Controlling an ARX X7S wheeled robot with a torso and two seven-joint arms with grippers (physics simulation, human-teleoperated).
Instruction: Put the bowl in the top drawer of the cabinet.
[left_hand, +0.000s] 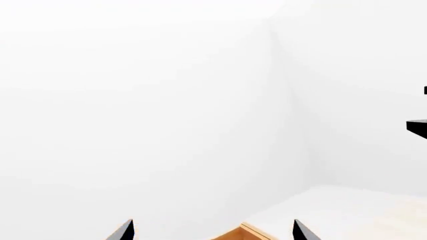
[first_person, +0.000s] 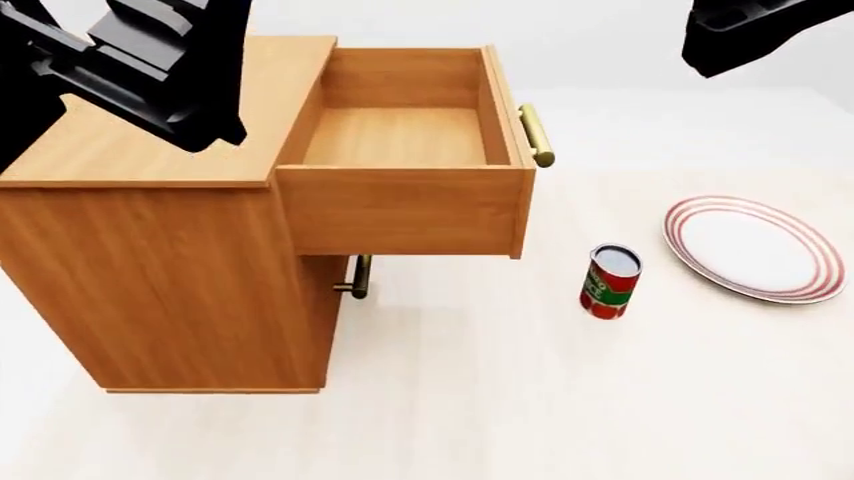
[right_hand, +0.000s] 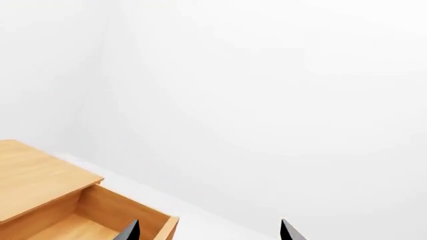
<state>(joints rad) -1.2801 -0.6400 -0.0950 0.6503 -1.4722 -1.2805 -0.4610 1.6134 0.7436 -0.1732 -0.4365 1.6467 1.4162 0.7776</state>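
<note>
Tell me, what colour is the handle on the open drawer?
Shiny brass-gold handle on the top drawer, clearest in the head view.

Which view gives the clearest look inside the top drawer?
The head view: the top drawer is pulled fully open, its bare wooden floor and brass handle visible. The right wrist view catches only one corner of it. The left wrist view shows just a sliver of wood.

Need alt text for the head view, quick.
The cabinet has its top drawer pulled open and empty. A red can and a red-ringed plate sit beside it; no bowl is visible.
</note>
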